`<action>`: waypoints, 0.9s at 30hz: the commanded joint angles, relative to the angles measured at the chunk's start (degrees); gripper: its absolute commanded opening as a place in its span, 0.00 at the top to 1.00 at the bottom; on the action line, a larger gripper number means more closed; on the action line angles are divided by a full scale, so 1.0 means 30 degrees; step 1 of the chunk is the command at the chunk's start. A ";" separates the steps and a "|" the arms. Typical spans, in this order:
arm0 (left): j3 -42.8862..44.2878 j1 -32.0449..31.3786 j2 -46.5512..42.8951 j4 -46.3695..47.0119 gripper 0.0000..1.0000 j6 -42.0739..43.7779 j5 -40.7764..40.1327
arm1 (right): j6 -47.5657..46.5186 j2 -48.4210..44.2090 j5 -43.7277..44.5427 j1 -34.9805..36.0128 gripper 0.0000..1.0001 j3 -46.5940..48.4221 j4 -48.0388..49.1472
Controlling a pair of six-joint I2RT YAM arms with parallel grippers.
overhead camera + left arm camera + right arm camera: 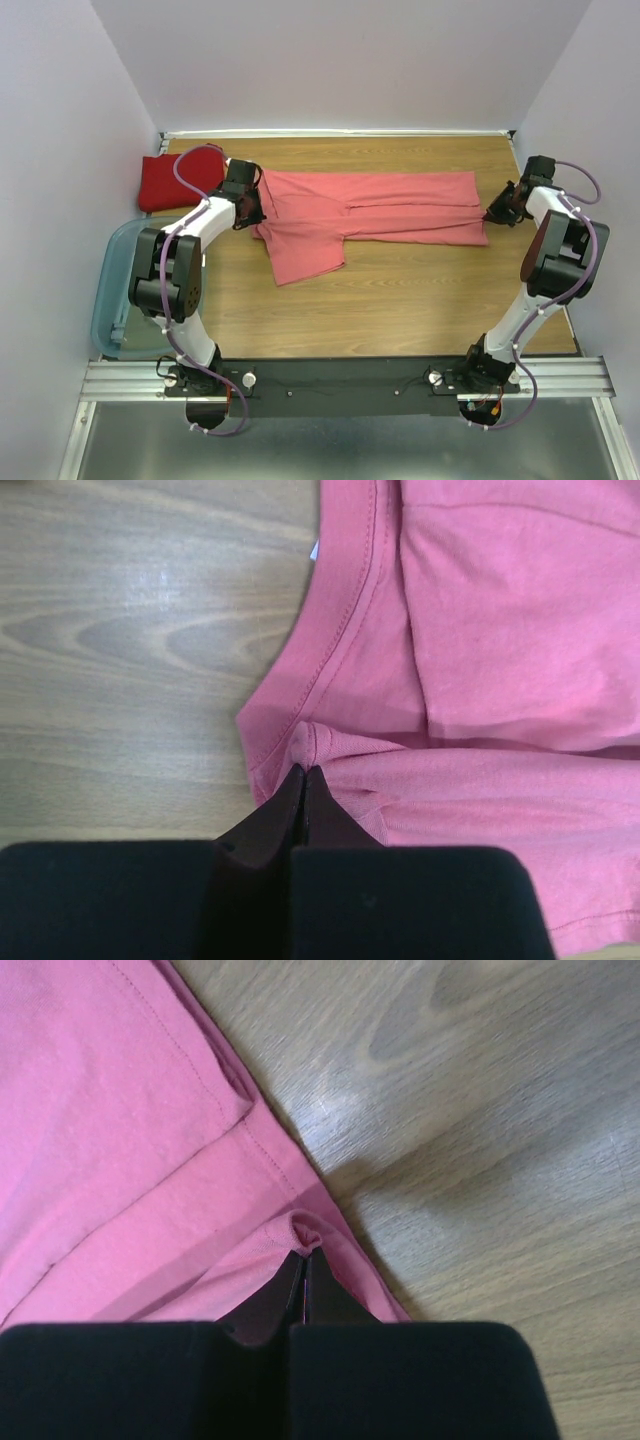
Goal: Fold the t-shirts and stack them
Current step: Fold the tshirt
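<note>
My top view is bright and evenly lit from above, and its shadows are soft and faint. Both wrist feeds show pale glare on the wooden bench (165, 580). Stitching on the salmon-pink t-shirt (500, 630) is sharp. The left gripper (303, 772) and right gripper (303, 1252) read as soft, detailless black.

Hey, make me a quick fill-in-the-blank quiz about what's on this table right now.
1. The left gripper pinches the salmon-pink shirt beside its ____.
2. The right gripper pinches that shirt's opposite end, along the ____.
3. The folded dark red shirt lies in the far ____ corner of the table.

Missing words: collar; hem; left.
</note>
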 commanded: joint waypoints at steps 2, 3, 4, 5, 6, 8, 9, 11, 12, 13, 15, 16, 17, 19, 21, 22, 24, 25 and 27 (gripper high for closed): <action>0.0989 0.0371 0.0647 -0.0229 1.00 0.0283 -0.1556 | -0.0263 0.0575 0.1460 -0.0120 0.96 -0.0274 0.1137; 0.1107 0.0371 0.0793 -0.0200 1.00 0.0312 -0.1614 | -0.0263 0.0634 0.1460 -0.0120 0.96 -0.0274 0.1109; 0.1253 0.0342 0.0939 -0.0171 1.00 0.0284 -0.1730 | -0.0263 0.0693 0.1431 -0.0120 0.95 -0.0274 0.1166; 0.1545 0.0342 0.1318 -0.0316 1.00 0.0399 -0.1732 | -0.0263 0.0751 0.1402 -0.0120 0.94 -0.0274 0.1167; 0.1722 0.0371 0.1525 -0.0404 1.00 0.0459 -0.1761 | -0.0292 0.0810 0.1343 -0.0120 0.93 -0.0245 0.1225; 0.1869 0.0371 0.1906 -0.0376 0.97 0.0430 -0.1849 | -0.0292 0.0869 0.0963 -0.0120 0.91 -0.0216 0.1254; 0.1899 0.0342 0.1995 -0.0318 0.93 0.0372 -0.1878 | -0.0292 0.0840 0.0817 -0.0091 0.88 -0.0187 0.1284; 0.1986 0.0371 0.1938 -0.0258 0.82 0.0400 -0.1907 | -0.0409 0.0782 0.0115 -0.0091 0.79 -0.0099 0.1313; 0.2103 0.0371 0.1850 -0.0258 0.70 0.0430 -0.1907 | -0.0438 0.0665 -0.0207 -0.0062 0.72 0.0017 0.1313; 0.2162 0.0342 0.1675 -0.0200 0.65 0.0430 -0.1849 | -0.0323 0.0490 -0.0616 -0.0032 0.69 0.0019 0.1342; 0.2192 0.0342 0.0973 -0.0171 0.43 0.0371 -0.1878 | -0.0263 -0.0123 -0.0766 0.0201 0.57 -0.0039 0.1313; 0.2192 0.0342 0.0709 -0.0171 0.36 0.0400 -0.1965 | -0.0263 -0.0388 -0.0738 0.0318 0.54 -0.0069 0.1284; 0.2163 0.0342 0.0098 -0.0229 0.34 0.0401 -0.2053 | -0.0263 -0.0739 -0.0766 0.0435 0.51 -0.0156 0.1284; 0.1929 0.0313 -0.0608 -0.0346 0.27 0.0401 -0.2142 | -0.0263 -0.1384 -0.0708 0.0873 0.43 -0.0506 0.1255; 0.1228 0.0051 -0.1896 -0.0463 0.27 0.0343 -0.2258 | -0.0234 -0.2642 -0.0737 0.1431 0.40 -0.0888 0.1196; 0.0935 -0.0125 -0.2336 -0.0493 0.27 0.0197 -0.2317 | -0.0205 -0.3575 -0.0737 0.1636 0.35 -0.1354 0.1167; -0.0235 -0.1119 -0.3683 -0.0581 0.27 -0.0067 -0.2405 | -0.0175 -0.4458 -0.0795 0.2278 0.29 -0.1883 0.1137; -0.0704 -0.1529 -0.4065 -0.0581 0.27 -0.0242 -0.2609 | -0.0175 -0.4840 -0.1202 0.2456 0.28 -0.2437 0.1109; -0.2110 -0.3022 -0.5004 -0.0581 0.27 -0.0886 -0.2727 | -0.0117 -0.5749 -0.1905 0.2721 0.27 -0.2996 0.1079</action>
